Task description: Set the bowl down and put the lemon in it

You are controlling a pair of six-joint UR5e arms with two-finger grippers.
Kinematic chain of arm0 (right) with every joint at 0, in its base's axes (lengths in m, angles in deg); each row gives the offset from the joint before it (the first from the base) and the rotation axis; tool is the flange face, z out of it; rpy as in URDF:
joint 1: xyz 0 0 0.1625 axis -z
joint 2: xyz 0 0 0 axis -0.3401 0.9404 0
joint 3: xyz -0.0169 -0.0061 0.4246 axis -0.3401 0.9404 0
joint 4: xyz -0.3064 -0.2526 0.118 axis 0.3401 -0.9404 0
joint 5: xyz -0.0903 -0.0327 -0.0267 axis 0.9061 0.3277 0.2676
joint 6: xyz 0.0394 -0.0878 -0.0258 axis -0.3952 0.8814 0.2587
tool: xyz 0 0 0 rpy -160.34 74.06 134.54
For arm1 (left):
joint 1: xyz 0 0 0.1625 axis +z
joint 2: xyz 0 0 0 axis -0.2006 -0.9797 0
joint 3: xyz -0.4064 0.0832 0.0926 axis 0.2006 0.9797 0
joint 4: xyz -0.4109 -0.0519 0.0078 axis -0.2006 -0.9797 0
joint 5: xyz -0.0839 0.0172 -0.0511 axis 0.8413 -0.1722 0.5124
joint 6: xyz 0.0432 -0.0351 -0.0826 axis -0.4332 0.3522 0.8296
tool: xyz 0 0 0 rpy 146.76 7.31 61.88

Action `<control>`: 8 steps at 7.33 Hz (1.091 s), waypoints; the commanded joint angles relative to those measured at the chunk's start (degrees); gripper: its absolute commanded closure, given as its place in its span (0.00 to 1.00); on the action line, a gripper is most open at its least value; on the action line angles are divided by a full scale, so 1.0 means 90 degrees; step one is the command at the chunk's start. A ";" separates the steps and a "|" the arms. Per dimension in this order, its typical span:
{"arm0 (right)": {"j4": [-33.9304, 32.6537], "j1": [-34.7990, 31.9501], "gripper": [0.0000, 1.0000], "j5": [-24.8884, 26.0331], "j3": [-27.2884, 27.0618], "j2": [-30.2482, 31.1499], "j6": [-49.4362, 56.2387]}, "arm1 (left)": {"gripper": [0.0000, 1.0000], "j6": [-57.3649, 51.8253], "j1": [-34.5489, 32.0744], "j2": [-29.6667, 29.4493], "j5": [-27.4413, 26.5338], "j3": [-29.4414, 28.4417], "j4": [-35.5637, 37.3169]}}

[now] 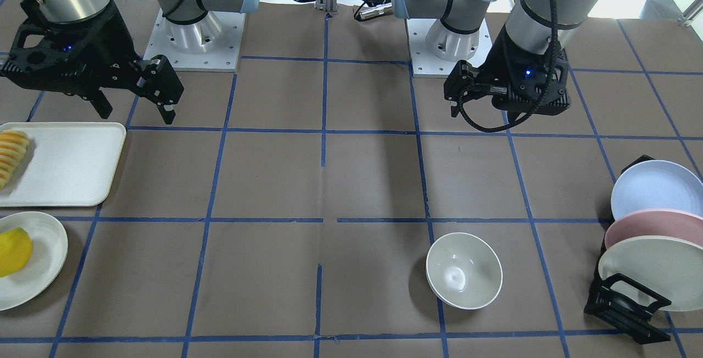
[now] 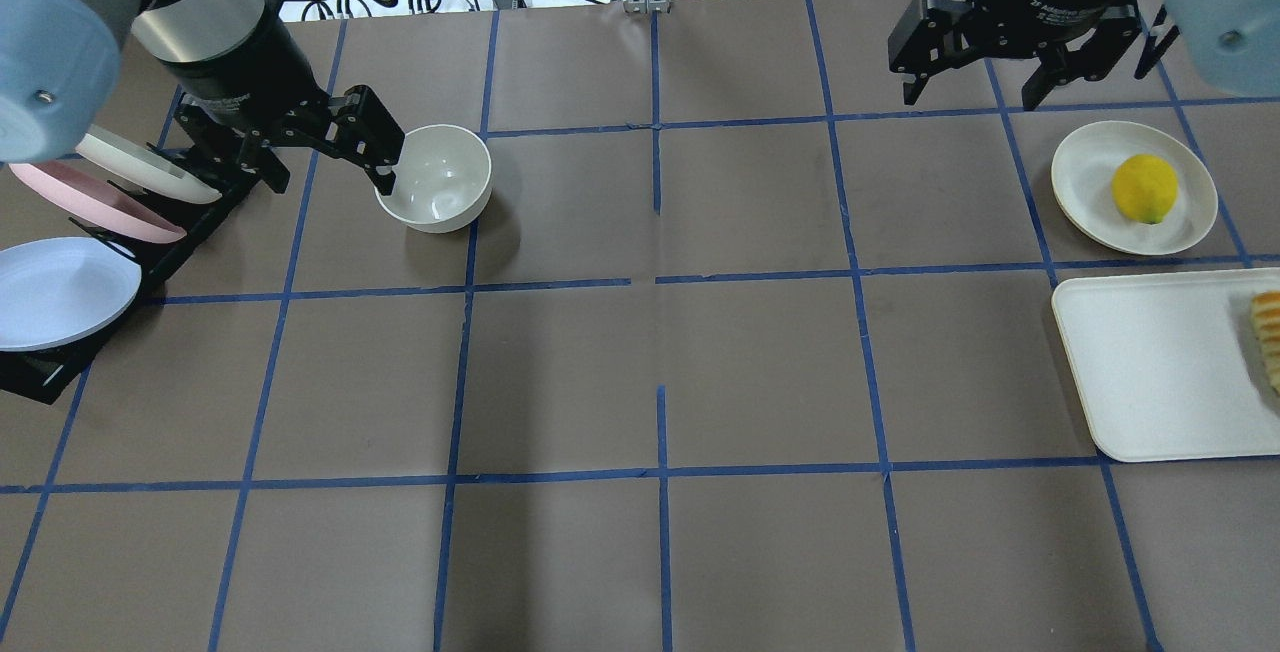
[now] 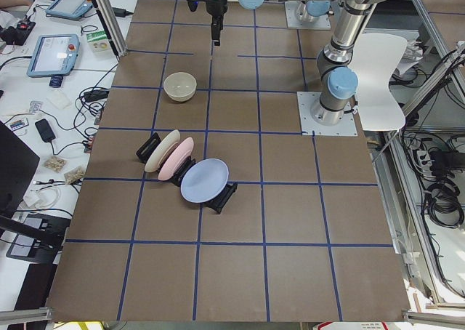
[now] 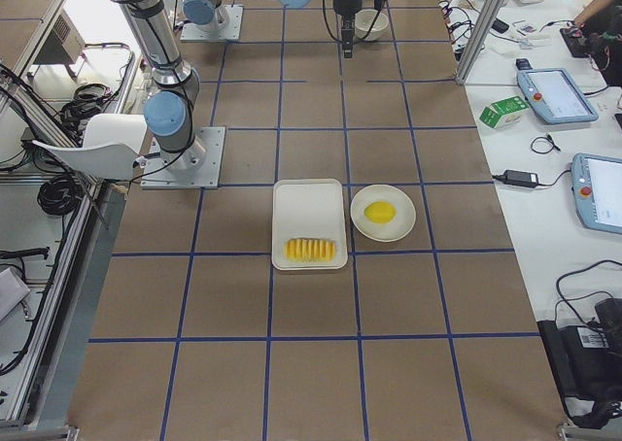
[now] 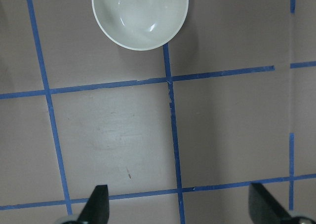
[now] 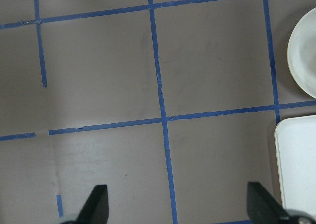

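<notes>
Brown paper tabletop [image 2: 760,372], blue tape grid. A side bench with cables and a blue-rimmed tablet [image 3: 54,54] runs along the far edge.

Small deep cream-white round bowl [image 2: 433,177] stands upright and empty on my left half, near the black rack [image 1: 631,322] of blue, pink and cream plates.

Bright yellow oval lemon [image 2: 1144,188] lies on the shallow white plate [image 2: 1085,157] on my right half. That plate is beside the white rectangular tray [image 2: 1150,372] carrying ridged yellow-orange slices [image 1: 12,157].

My left claw [image 5: 180,209] hangs over bare tabletop short of the bowl, fingers wide, holding nothing. My right claw [image 6: 175,206] is also wide and empty, plate and tray off to one side.

Both look well above the surface, but height is hard to judge.
</notes>
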 commanded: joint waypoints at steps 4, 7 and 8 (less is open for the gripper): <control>-0.0007 0.0039 0.00 0.0028 -0.0014 -0.0008 0.0040 | 0.00 0.0378 -0.0048 0.0040 -0.0039 0.0033 0.0000; -0.0007 0.0446 0.00 0.0435 0.0045 -0.0037 0.0739 | 0.00 0.0291 0.0068 0.0030 0.0000 0.0052 -0.0068; 0.0032 0.0961 0.00 0.0360 0.0045 -0.0037 0.1362 | 0.00 0.0270 0.0156 -0.0018 0.0000 0.0023 0.0018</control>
